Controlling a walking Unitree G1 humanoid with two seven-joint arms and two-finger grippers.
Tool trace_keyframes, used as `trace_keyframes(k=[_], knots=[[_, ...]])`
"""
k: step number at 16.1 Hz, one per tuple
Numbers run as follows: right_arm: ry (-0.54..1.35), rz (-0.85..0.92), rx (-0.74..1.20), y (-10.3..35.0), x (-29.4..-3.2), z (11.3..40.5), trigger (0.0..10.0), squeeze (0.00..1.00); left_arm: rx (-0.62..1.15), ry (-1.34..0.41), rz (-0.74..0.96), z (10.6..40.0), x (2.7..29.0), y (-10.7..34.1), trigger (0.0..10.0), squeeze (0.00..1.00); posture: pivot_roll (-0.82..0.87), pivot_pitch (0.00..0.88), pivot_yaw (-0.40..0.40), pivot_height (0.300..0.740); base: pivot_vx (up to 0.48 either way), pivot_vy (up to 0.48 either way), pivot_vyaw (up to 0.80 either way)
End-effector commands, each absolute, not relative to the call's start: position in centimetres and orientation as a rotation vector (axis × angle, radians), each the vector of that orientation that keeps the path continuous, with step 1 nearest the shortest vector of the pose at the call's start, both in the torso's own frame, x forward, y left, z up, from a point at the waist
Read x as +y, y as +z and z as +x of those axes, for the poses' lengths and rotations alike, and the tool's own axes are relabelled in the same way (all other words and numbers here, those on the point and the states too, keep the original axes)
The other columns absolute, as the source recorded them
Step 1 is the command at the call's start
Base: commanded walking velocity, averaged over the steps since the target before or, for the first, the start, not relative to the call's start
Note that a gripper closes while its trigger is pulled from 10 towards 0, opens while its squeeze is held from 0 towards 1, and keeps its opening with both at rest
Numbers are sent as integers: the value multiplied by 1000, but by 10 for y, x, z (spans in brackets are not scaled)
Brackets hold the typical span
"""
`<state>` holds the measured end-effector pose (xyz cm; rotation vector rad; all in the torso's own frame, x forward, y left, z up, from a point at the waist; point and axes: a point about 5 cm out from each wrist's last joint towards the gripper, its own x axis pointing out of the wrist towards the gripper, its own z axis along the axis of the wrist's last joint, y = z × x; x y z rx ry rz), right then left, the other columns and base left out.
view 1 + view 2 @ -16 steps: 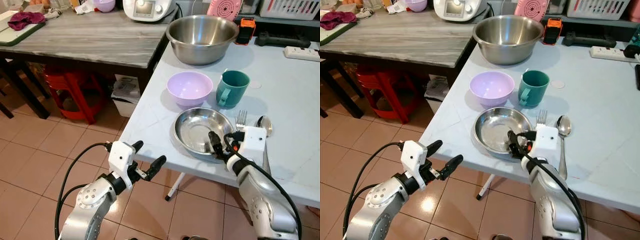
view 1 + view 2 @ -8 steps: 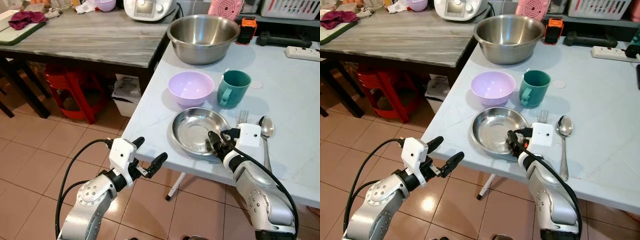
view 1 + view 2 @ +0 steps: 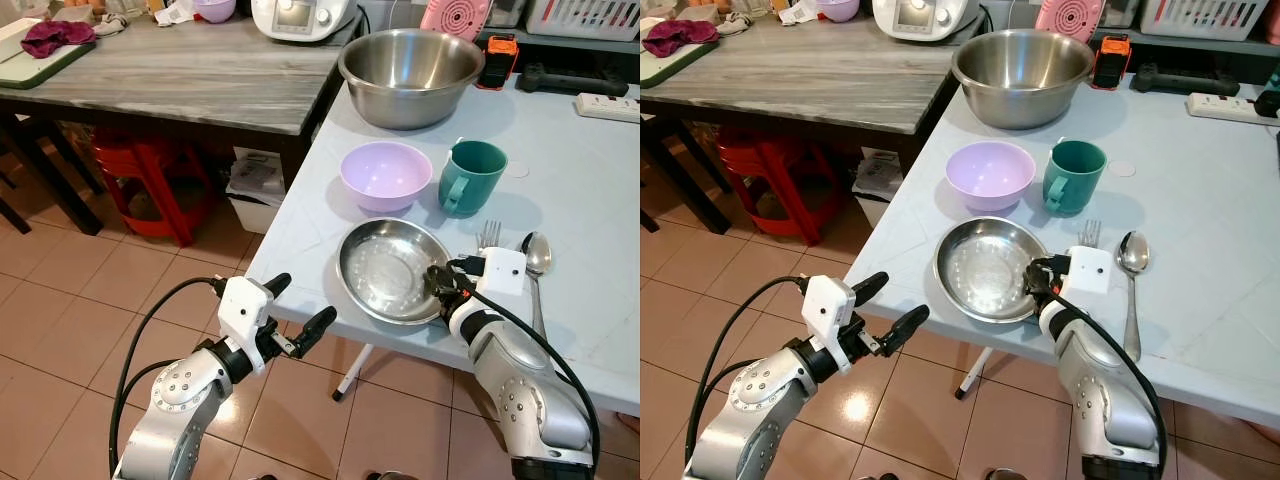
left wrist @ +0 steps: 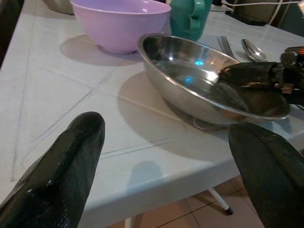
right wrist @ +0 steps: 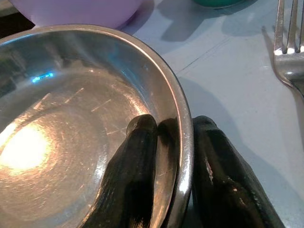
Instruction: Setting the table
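At the far left, a dark marbled side table (image 3: 190,75) holds a maroon cloth (image 3: 55,37) on a green board, with a red stool (image 3: 140,185) tucked underneath on the tiled floor. In front of it, low and off the edge of the main surface, the left claw (image 3: 292,318) hangs in the air over the tiles with its two black fingers (image 4: 66,166) spread wide apart and nothing between them.

To the right stands the pale blue surface (image 3: 590,200) being set. At its back sits a large steel mixing bowl (image 3: 411,75). In front of that, a lilac plastic bowl (image 3: 386,175) rests beside a teal mug (image 3: 470,175), near each other but apart.

Closer to the near edge lies the shallow steel dish (image 3: 388,270), just in front of the lilac bowl. The right claw (image 3: 437,283) pinches the dish's right-hand rim: one black finger (image 5: 135,175) lies inside the dish, the other presses on the outside, and the metal edge runs between them. The dish looks slightly raised on the opposite side, though it is hard to be sure.

Just right of the dish, a fork (image 3: 489,236) lies on the surface, partly covered by the white wrist block, and a spoon (image 3: 537,262) lies beside it, both pointing away from the near edge. At the far right back, a white power strip (image 3: 606,105) sits near an orange and black device (image 3: 497,58).
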<state>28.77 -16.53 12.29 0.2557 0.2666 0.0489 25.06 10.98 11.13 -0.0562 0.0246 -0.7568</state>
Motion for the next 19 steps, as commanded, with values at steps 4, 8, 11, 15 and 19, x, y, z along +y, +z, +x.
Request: trace_keyframes(k=[4,8,11,15,19], knots=[[3,310,324,113,-167,286,0,0,12,-700,-46,261,118,114,10000,0,-173,145,51,740,0,0,0],[-14,359,295,113,-167,282,0,0,8,-545,-96,274,133,113,10000,0,-172,140,52,740,0,0,0],[7,339,263,116,-163,281,10000,0,-2,-468,-140,280,140,113,10000,0,-172,128,48,740,0,0,0],[18,308,218,123,-160,284,10000,0,-18,-402,-186,290,142,115,10000,0,-176,119,43,740,0,0,-192],[19,309,200,125,-159,285,10000,0,-25,-397,-201,293,139,116,10000,0,-179,119,47,740,0,199,-773]])
